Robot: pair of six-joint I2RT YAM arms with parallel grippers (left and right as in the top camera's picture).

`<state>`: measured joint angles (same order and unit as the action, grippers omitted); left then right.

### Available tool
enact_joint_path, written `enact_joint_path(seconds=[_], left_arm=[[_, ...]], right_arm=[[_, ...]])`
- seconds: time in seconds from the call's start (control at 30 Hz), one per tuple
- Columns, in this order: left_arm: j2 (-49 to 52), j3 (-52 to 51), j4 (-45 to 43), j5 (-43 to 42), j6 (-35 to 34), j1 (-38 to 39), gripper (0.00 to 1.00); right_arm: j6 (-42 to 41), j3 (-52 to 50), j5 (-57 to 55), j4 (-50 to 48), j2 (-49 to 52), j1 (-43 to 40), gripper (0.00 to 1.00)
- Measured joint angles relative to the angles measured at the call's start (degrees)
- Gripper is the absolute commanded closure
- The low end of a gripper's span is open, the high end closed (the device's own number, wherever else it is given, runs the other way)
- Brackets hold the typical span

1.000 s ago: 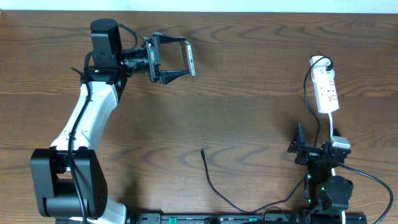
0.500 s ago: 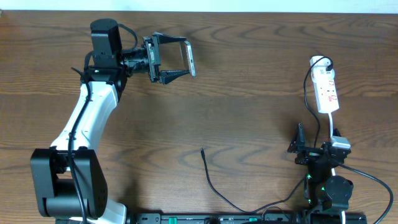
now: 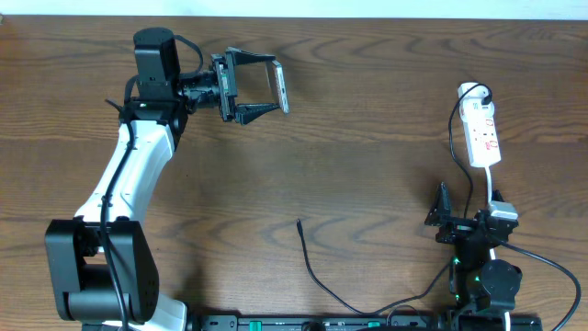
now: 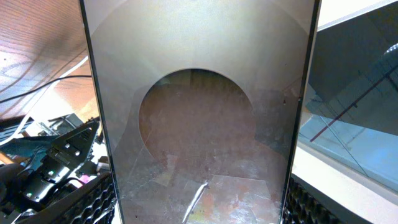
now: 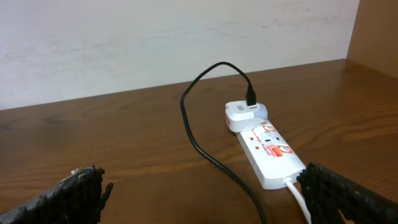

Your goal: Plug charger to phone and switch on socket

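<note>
1. The phone (image 4: 199,112) is clamped across its width in the left hand (image 3: 271,85). It stands on edge over the far left part of the desk (image 3: 367,165), and its broad face fills the left wrist view. Its lower edge does not touch the wood.
2. The charger (image 3: 300,227) is not yet in the phone. Its free end lies loose on the desk near the front middle, well apart from the phone. The cable runs from there toward the front edge.
3. The charger's other end is plugged into a white adapter (image 5: 245,115) seated at the far end of the socket (image 5: 270,155). The socket lies at the right side of the desk. The frames do not show how its switches are set.
4. The right hand (image 5: 204,177) is spread wide and holds nothing. It sits near the front end of the socket and looks along it.
5. My judgement is that the phone is held ready and the plugging step is about to begin.
6. The next move calls for the right hand to reach left and pinch the cable just behind its tip. It then has to carry the tip to the phone's port, lined up squarely. The socket switch comes after that.
</note>
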<state>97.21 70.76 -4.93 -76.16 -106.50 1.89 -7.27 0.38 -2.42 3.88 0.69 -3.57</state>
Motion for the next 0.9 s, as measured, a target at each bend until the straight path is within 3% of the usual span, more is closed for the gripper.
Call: enact_joint_path(seconds=[0.33, 0.53, 0.7, 0.9], left_arm=[[0.00, 0.00, 0.00, 0.00, 0.90, 0.00, 0.93], [0.00, 0.00, 0.00, 0.00, 5.97, 0.00, 0.93], [0.00, 0.00, 0.04, 0.02, 15.10, 0.00, 0.93], [0.00, 0.00, 0.00, 0.02, 32.81, 0.00, 0.93]], right_arm=[[0.00, 0.00, 0.00, 0.00, 0.00, 0.00, 0.01], [0.00, 0.00, 0.00, 0.00, 0.00, 0.00, 0.01], [0.00, 0.00, 0.00, 0.00, 0.00, 0.00, 0.01], [0.00, 0.00, 0.02, 0.00, 0.00, 0.00, 0.01]])
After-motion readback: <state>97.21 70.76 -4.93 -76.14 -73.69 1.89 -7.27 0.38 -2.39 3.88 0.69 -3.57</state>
